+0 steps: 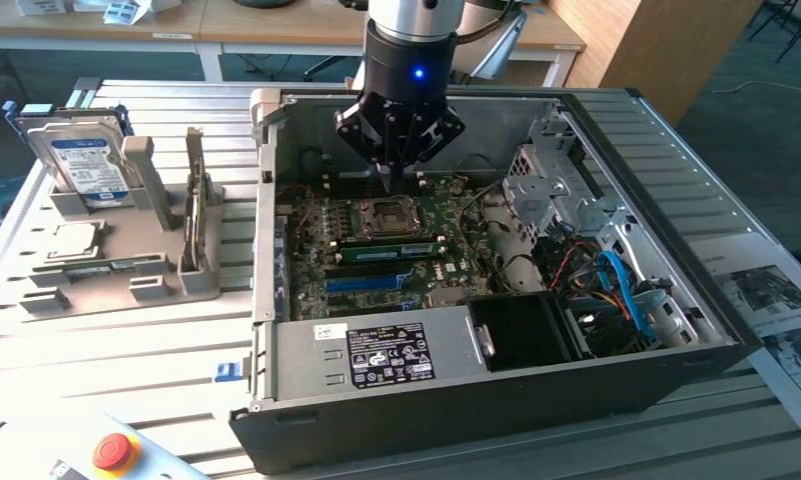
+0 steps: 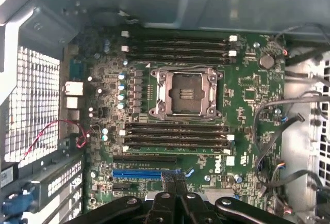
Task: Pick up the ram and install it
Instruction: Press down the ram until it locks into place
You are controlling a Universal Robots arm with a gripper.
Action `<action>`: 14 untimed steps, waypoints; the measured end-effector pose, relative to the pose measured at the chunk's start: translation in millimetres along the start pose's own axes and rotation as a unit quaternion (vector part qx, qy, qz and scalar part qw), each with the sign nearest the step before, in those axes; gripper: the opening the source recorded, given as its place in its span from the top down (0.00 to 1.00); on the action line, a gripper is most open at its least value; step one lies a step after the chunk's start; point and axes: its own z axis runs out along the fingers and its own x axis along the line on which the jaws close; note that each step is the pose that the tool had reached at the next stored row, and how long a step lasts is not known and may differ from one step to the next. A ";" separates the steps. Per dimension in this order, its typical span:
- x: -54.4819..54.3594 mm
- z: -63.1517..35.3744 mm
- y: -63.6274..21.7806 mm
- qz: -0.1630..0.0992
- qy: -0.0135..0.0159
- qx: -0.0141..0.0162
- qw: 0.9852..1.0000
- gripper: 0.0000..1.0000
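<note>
Exterior view: high, angled down from the front, set back over the tabletop (image 1: 133, 350) and open computer case (image 1: 507, 400); wrist view: close above, facing straight down into the case; shared: the motherboard (image 1: 387, 250) (image 2: 247, 90) and its processor socket (image 1: 384, 215) (image 2: 186, 92).

The gripper (image 1: 392, 185) hides the motherboard (image 1: 434, 215) behind it.
</note>
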 end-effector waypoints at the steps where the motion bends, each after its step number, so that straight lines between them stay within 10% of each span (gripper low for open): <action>1: 0.0 0.0 0.0 0.002 0.000 0.000 1.000 0.90; 14: 0.0 0.0 0.0 0.002 0.000 -0.006 1.000 0.90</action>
